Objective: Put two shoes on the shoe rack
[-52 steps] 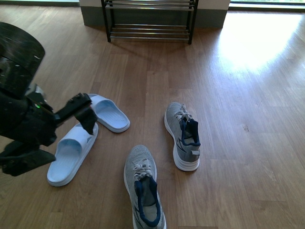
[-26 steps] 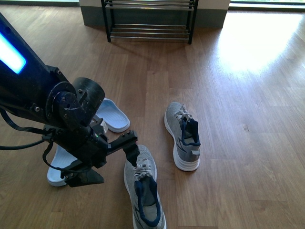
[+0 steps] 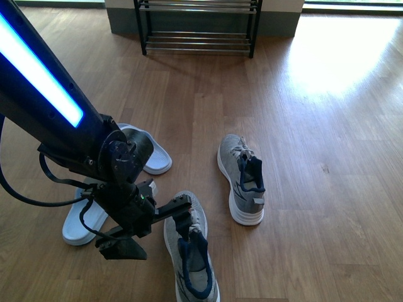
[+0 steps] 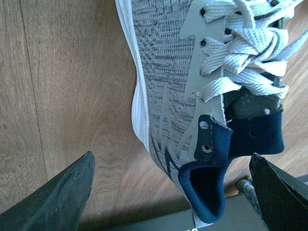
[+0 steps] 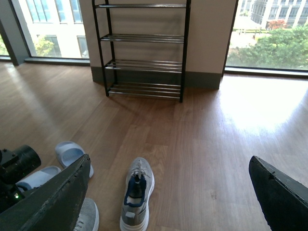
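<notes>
Currently left end effector (image 3: 153, 228) is spread wide, straddling near grey sneaker (image 3: 191, 251) at the laces, not touching it. Second sneaker (image 3: 241, 179) and blue slippers (image 3: 146, 153) lie between it and shoe rack (image 3: 197, 28), which is well apart. Right end effector (image 5: 168, 192) is spread too, holding nothing.

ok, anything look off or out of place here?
Nothing damaged or spilled. The near sneaker and far sneaker sit staggered, not side by side. The far slipper and near slipper splay at an angle, the near one partly hidden behind the left arm. None is on the shoe rack.
</notes>
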{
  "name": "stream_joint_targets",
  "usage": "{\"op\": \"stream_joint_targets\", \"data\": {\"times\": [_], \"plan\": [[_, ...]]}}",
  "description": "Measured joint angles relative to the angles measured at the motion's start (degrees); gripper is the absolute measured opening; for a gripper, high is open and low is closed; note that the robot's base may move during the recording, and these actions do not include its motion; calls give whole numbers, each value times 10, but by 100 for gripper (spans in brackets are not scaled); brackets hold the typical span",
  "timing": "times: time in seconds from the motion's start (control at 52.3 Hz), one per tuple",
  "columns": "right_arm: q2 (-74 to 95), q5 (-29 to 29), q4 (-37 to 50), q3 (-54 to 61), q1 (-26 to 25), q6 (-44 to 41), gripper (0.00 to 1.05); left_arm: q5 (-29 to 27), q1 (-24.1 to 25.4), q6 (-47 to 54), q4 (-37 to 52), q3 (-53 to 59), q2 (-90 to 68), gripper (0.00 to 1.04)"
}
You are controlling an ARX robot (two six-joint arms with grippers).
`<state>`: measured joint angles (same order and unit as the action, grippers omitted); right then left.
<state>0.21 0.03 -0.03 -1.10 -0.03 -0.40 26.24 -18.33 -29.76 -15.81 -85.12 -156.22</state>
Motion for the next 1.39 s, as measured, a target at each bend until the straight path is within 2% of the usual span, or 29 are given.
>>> {"op": "stream_joint_targets", "data": {"times": [0.401, 0.592, 0.955, 1.165, 1.261, 1.395], "plan": [[0, 0, 0, 0, 0, 0, 96, -9, -12, 19, -32, -62, -70, 95], [0, 0, 0, 0, 0, 0, 95, -40, -11, 45, -41, -92, -92, 95], [0, 0, 0, 0, 0, 0, 96, -56, -20, 88, 10, -103, -108, 95], [0, 0, 0, 0, 0, 0, 95, -64, -20, 86, 19, -103, -108, 58], [0, 0, 0, 0, 0, 0, 96, -79, -19, 76, 15, -103, -108, 46], [0, 0, 0, 0, 0, 0, 95, -116, -11, 59, -1, -103, -108, 20]]}}
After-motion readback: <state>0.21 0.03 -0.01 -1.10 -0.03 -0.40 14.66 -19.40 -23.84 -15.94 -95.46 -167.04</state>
